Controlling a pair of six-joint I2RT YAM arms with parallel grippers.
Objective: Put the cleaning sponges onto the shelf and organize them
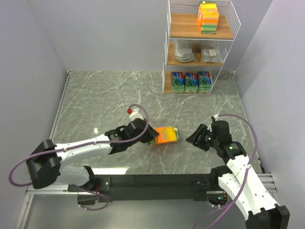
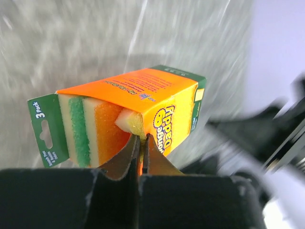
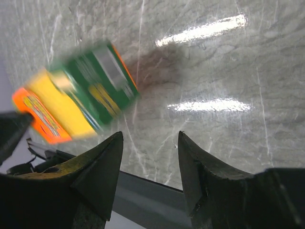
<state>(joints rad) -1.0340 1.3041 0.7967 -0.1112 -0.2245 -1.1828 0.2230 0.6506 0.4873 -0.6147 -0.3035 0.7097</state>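
Note:
My left gripper is shut on an orange sponge pack, pinching its near corner and holding it just above the table. The pack also shows blurred in the right wrist view. My right gripper is open and empty to the right of the pack, apart from it. The shelf stands at the far right. Its top board holds an orange pack, its middle board two silvery grey packs, and its bottom board three blue-and-green packs.
The marble table is walled in by grey panels on the left, back and right. A black rail runs along the near edge between the arm bases. A cable loop rises over the left wrist.

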